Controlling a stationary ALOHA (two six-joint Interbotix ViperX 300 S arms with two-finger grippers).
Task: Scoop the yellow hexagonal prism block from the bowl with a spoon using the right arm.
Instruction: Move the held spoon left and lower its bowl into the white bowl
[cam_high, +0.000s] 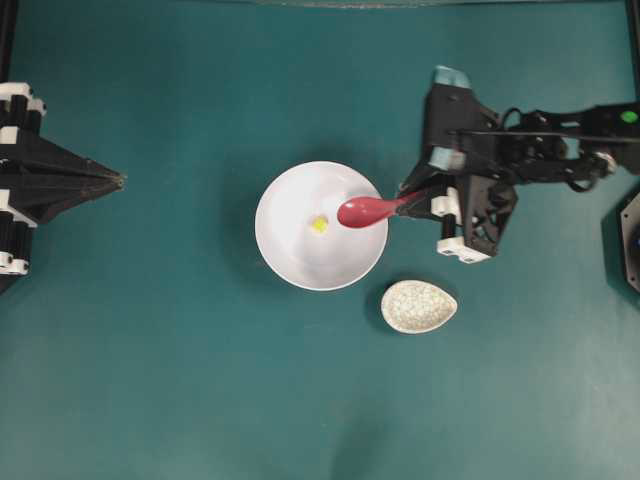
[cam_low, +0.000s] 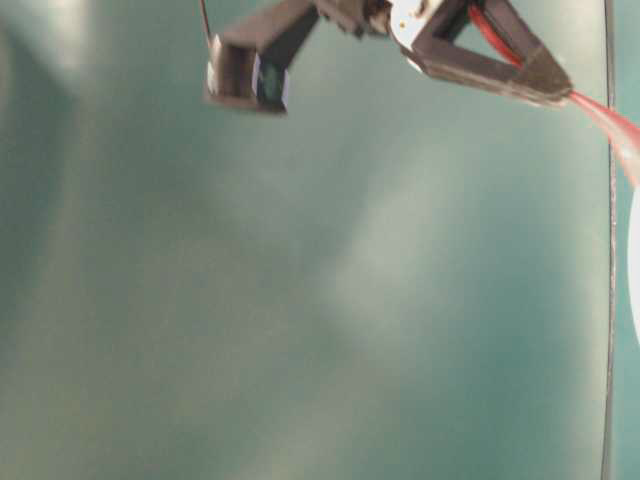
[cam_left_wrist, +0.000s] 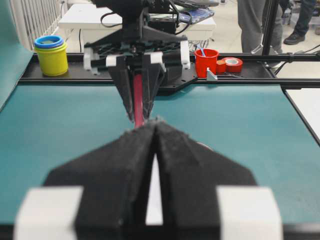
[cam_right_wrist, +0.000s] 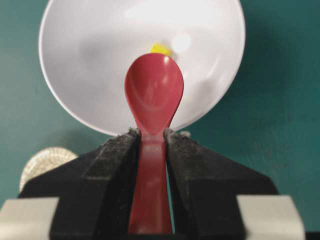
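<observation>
Spoon position: the glossy red-pink soup spoon is clamped by its short straight handle between the padded black fingers of the right gripper, scoop facing up and projecting forward over the rim of the large round white bowl.

Target position: the tiny bright yellow hexagonal prism block rests on the bowl floor, near the centre. In the overhead view it lies just beyond the tip of the scoop, to the left of it and apart from it. In the right wrist view only its top edge shows past the scoop.

Alignment: the spoon's long axis points almost straight at the block, so the scoop likely needs to dip and advance along that same line.

Idle arm: the black pointed left gripper sits well away at the left edge of the teal table, fingers pressed together and holding nothing. The right arm is far nearer the block.
</observation>
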